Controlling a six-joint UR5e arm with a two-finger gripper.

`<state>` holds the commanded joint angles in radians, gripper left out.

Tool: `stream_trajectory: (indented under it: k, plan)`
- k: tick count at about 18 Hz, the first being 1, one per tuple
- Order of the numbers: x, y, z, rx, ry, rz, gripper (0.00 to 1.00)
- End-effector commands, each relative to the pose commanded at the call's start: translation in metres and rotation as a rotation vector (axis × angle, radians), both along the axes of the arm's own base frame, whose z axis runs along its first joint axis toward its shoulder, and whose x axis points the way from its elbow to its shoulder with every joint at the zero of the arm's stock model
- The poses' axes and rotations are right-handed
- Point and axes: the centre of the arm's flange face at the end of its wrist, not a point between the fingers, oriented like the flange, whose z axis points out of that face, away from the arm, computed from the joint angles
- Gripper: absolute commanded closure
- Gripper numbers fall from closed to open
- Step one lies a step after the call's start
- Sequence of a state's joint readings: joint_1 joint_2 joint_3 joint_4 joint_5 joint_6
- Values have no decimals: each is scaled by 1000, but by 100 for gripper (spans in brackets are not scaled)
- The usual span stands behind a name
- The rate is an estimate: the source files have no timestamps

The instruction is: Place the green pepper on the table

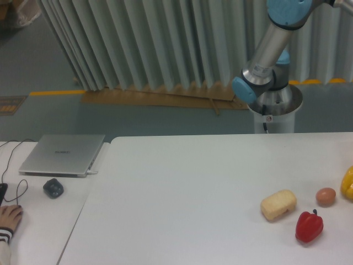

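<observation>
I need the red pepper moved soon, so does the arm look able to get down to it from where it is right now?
Probably yes. The red pepper stands in the open on the table, apart from the bread roll and egg, with nothing over it. The arm rises out of frame and its gripper is unseen.

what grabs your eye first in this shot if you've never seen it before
The red pepper stands out near the right front of the white table, with a pale bread-like block and a brown egg close by. Behind the table rises the silver-and-blue robot arm; a shut silver laptop lies on the left desk.
</observation>
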<state>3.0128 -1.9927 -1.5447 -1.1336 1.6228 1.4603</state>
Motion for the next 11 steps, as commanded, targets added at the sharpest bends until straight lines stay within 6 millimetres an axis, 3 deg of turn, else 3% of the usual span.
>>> stream_trajectory:
  k: [1, 6, 11]
  plan:
    - [1, 0, 0, -1, 1, 11, 94]
    - [5, 4, 3, -2, -2, -2, 94]
    - [32, 43, 24, -5, -19, -75, 90]
